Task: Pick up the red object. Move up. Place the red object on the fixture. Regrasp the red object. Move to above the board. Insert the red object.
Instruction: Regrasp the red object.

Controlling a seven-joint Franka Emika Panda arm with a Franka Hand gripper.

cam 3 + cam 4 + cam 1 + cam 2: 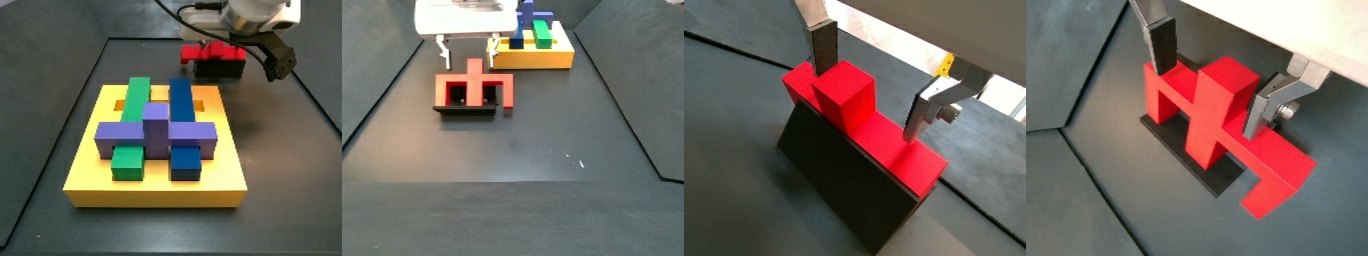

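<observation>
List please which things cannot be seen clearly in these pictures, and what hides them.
- The fixture: in both wrist views the red object covers its top, so its middle is hidden.
- The gripper: in a side view its fingertips are lost against the dark floor; open or shut is clear only from the other views.
- The board: in a side view the upper edge and the gripper cut it off.
- The board's slots: mostly covered by blocks.

My gripper [466, 50] hangs at the far end of the table, pointing down at a slant from its white wrist housing [466, 17]. In both wrist views I see the two fingers [823, 48] spread apart, silver plates with dark pads, one finger [1161, 45] on each side of the gap. I see neither pad pressing anything. In a side view the gripper [249, 50] sits at the far right.
</observation>
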